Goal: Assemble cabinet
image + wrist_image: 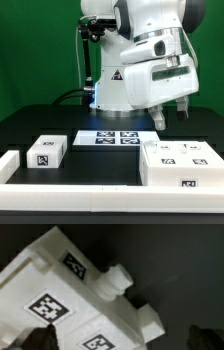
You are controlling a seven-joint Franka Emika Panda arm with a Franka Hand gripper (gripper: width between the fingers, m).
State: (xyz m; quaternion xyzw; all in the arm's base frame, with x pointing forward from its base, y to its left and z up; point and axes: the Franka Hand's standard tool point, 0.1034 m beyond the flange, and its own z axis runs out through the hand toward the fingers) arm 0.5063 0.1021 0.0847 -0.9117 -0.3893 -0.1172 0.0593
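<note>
nearest in the exterior view, a long white rail (100, 188) is seen along the front edge of the black table (30, 125). just behind it, on the exterior view's right, the cabinet (180, 163) is laid flat on the table, with square tags shown on its top and front. on the exterior view's left a small white block (47, 152) with tags is set, well apart from the cabinet. between and behind the two, the marker board (108, 138) is seen flat on the table. above the cabinet's far side the gripper (173, 114) is held in the air, clear of it. its fingers (40, 338) are spread apart and nothing is clamped. in the wrist view they are shown dark and blurred. the cabinet is seen beneath them, aslant, reaching under one finger while the other is over bare table. farthest back, the arm's white body (150, 60) is seen before a green wall (25, 40).
</note>
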